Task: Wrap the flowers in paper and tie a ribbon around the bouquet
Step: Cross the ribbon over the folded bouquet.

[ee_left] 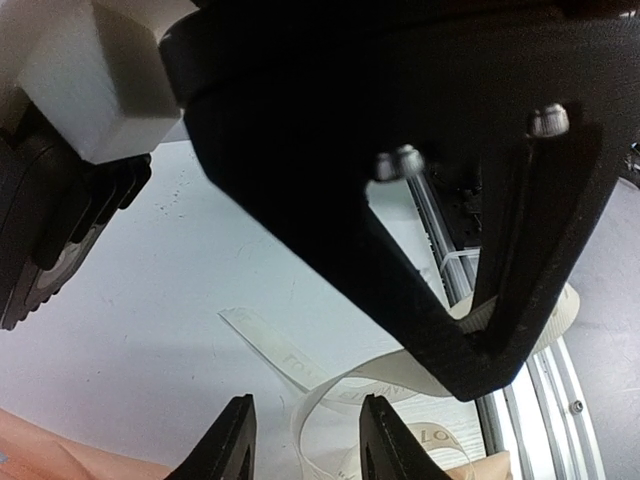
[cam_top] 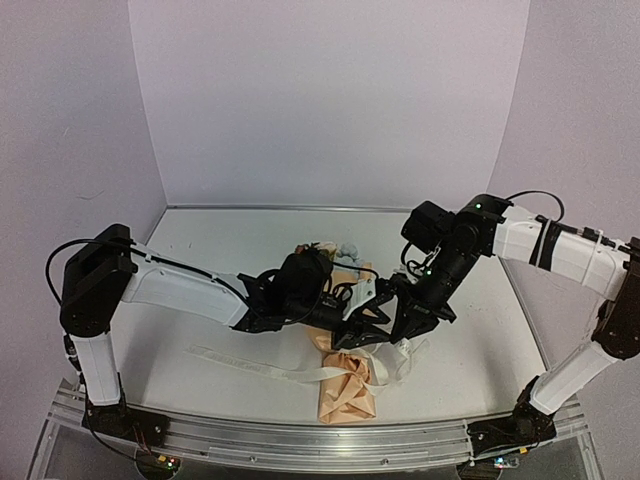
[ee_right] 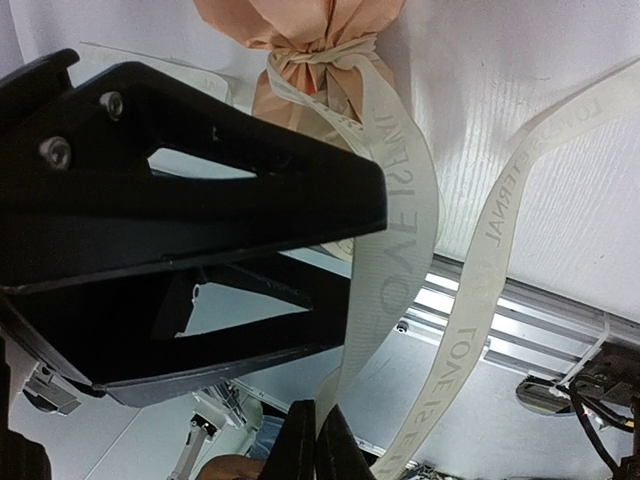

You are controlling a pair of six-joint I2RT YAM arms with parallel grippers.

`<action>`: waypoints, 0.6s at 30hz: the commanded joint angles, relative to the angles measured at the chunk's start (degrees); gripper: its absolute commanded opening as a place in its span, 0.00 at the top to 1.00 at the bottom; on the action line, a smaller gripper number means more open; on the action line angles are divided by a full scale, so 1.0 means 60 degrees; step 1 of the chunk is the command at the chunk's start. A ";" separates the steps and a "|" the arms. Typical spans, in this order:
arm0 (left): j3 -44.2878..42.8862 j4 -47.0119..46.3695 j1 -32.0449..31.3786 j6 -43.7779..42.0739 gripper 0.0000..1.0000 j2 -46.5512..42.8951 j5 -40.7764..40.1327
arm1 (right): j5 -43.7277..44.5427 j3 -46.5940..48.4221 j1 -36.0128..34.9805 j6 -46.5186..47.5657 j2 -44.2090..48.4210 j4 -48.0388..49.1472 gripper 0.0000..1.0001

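Observation:
The bouquet lies on the table, its tan paper bunched at the near end and the flowers poking out at the far end. The cream ribbon trails left and loops beside the paper. In the right wrist view the ribbon is knotted round the paper. My right gripper is shut on a strand of it just above the bouquet. My left gripper stands open close against the right gripper, a ribbon loop lying loose between its fingers.
An aluminium rail runs along the near edge of the white table. Lilac walls close in the back and both sides. The two grippers crowd each other above the bouquet's middle.

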State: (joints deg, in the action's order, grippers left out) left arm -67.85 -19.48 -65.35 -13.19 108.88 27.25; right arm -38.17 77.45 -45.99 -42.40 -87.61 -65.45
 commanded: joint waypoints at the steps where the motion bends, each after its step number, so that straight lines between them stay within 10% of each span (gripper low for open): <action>1: -0.0597 0.0017 -0.0062 -0.0190 0.66 0.0278 0.0170 | -0.0201 0.0241 -0.0063 0.0285 0.0132 -0.0107 0.99; 9: -0.0468 -0.0105 -0.0064 -0.0077 0.98 0.0166 0.0190 | -0.0035 0.0297 -0.0052 0.0153 0.0122 -0.0145 0.98; 18: 0.0665 -0.0617 -0.0050 0.0232 1.00 -0.0873 -0.0373 | 0.0705 -0.0004 -0.0041 0.0452 0.0408 -0.0141 0.72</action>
State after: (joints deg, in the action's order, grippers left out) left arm -66.56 -20.71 -65.36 -13.01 109.06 26.96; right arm -37.57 77.47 -45.95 -41.49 -87.61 -66.82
